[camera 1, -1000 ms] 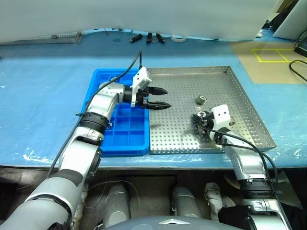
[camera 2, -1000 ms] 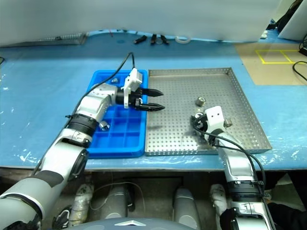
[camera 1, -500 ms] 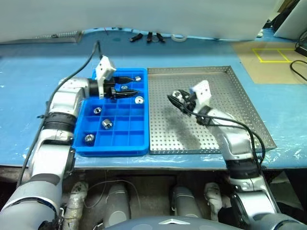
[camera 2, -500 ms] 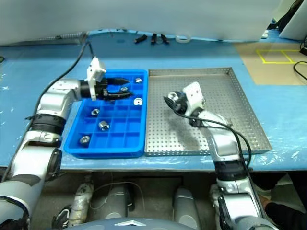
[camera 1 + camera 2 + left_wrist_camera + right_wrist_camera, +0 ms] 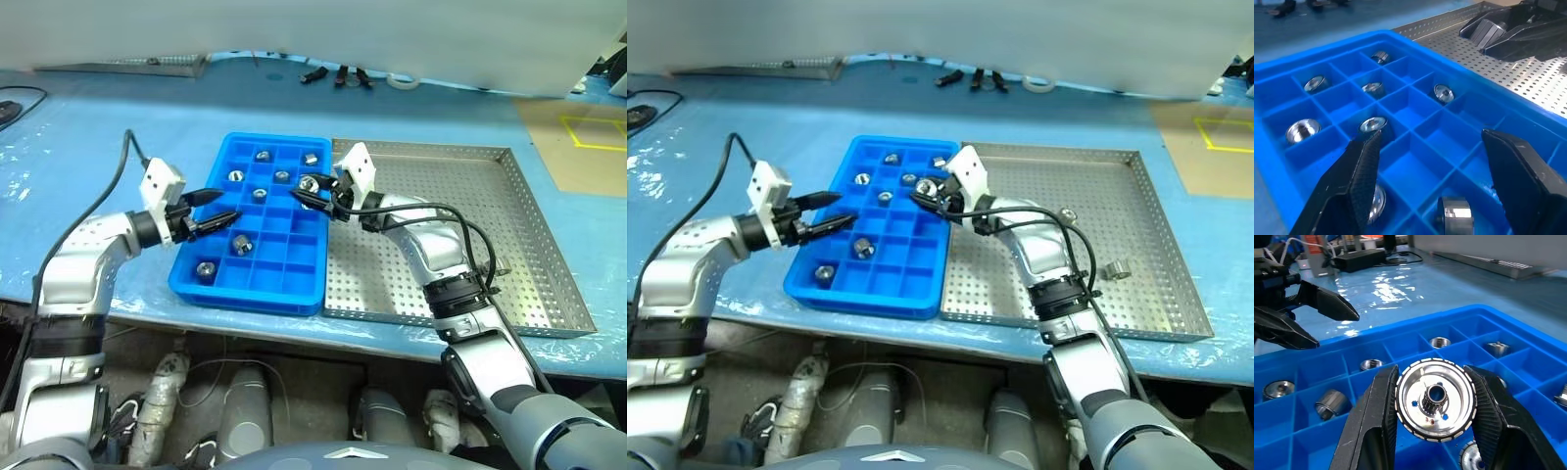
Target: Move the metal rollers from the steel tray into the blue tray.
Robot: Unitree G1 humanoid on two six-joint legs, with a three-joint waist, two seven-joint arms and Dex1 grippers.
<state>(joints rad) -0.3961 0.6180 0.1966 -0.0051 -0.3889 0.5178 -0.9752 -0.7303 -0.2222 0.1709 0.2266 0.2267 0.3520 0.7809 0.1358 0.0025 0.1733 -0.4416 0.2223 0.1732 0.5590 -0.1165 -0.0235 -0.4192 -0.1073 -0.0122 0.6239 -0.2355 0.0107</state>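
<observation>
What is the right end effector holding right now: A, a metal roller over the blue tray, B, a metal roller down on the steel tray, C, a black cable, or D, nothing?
A: the right end effector is shut on a metal roller, with the blue tray beneath it.

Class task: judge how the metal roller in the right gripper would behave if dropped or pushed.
The metal roller looks solid and polished, so probably heavy for its size and slippery. Its round rim suggests it would roll on edge. The right gripper pinches only that rim, so it might slip.
</observation>
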